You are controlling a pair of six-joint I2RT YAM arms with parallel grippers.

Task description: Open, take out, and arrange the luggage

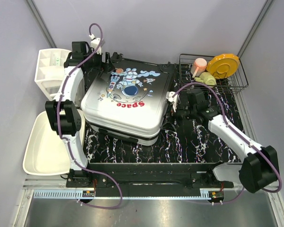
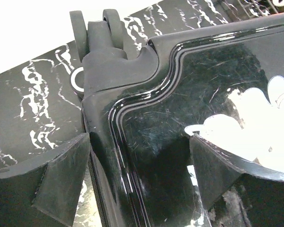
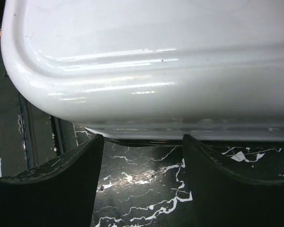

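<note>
Left jaws astride black wheeled luggage [image 2: 203, 85] corner, white shell [image 3: 146, 61] before right jaws

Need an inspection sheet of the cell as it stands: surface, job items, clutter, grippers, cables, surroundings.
Surface: black marbled mat.
Job's things: suitcase lying flat, print up; cannot tell if unzipped.
Clutter: wire rack far right, holding yellow plate and pink cup; white organiser far left; white tub near left.
Grippers: left gripper open, astride suitcase's far-left corner by a wheel; right gripper open, at suitcase's right side.
Cables: purple cables loop along both arms; no snag seen.
Surroundings: grey walls on three sides.
</note>
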